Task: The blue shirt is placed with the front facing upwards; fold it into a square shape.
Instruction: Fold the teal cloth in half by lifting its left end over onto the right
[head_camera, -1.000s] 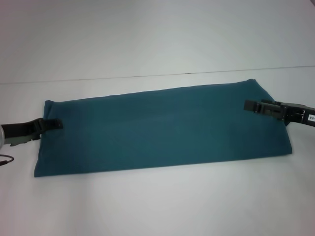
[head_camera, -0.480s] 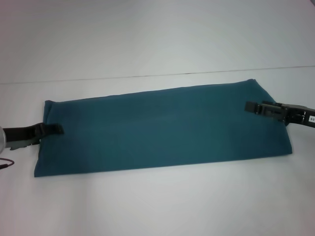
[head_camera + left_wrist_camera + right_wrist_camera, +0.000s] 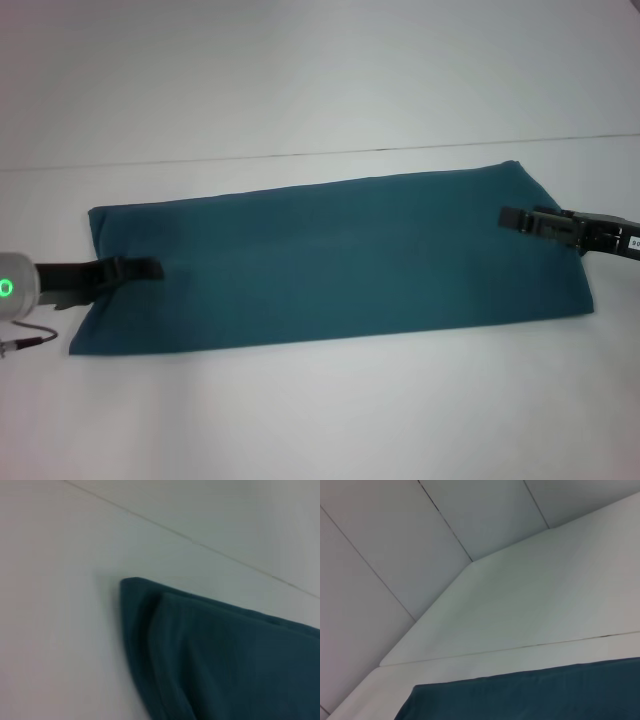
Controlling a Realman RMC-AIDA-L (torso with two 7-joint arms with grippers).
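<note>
The blue shirt (image 3: 340,260) lies on the white table as a long, smooth teal strip running from left to right, with no lettering showing. My left gripper (image 3: 148,268) reaches in low over the strip's left end, a little inside its short edge. My right gripper (image 3: 510,216) sits over the right end, near the far corner. The left wrist view shows a rounded, slightly bunched corner of the shirt (image 3: 225,660). In the right wrist view only a straight edge and a corner of the shirt (image 3: 530,695) show.
The white table (image 3: 320,420) surrounds the shirt on all sides. A thin seam (image 3: 300,155) crosses it just behind the shirt. A thin cable (image 3: 30,338) trails from my left arm by the left edge.
My left gripper has slid to the right, from the shirt's left edge to a spot farther over the cloth. The right gripper has stayed in place, but the shirt's left edge has been pushed inward.
</note>
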